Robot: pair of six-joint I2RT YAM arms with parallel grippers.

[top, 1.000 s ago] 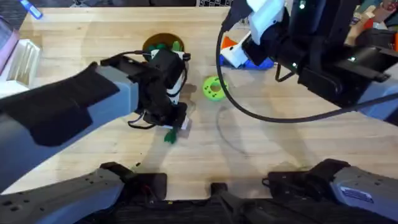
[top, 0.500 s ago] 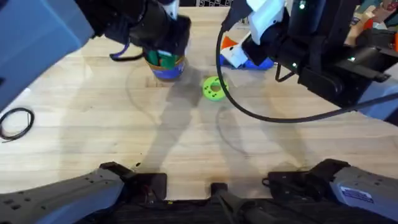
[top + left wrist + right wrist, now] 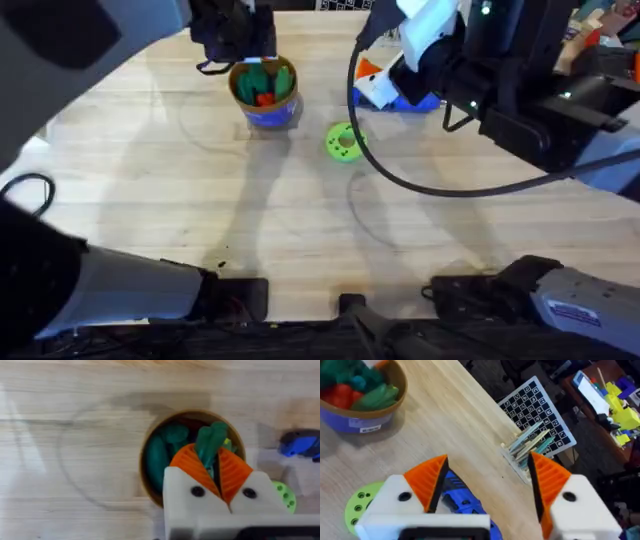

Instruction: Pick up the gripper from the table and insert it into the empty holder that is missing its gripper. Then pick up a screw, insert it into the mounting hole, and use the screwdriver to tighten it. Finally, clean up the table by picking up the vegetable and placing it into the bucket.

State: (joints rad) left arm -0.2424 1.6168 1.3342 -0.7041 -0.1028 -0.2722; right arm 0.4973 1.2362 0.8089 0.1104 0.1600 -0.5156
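While the left end effector (image 3: 219, 467) clamps the vegetable (image 3: 210, 445) upright over the bucket (image 3: 150, 485), the right end effector (image 3: 487, 480) gapes.

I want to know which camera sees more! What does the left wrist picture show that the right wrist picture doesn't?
Left wrist view's own: the left gripper pinching the dark green leafy toy vegetable right above the bucket.

Right wrist view's own: the right gripper wide open, a black-and-white checkered board past the table edge, and a red toy inside the bucket.

Both share: the small round blue bucket with a tan rim, the lime green ring-shaped disc, and the blue pen-shaped screwdriver.
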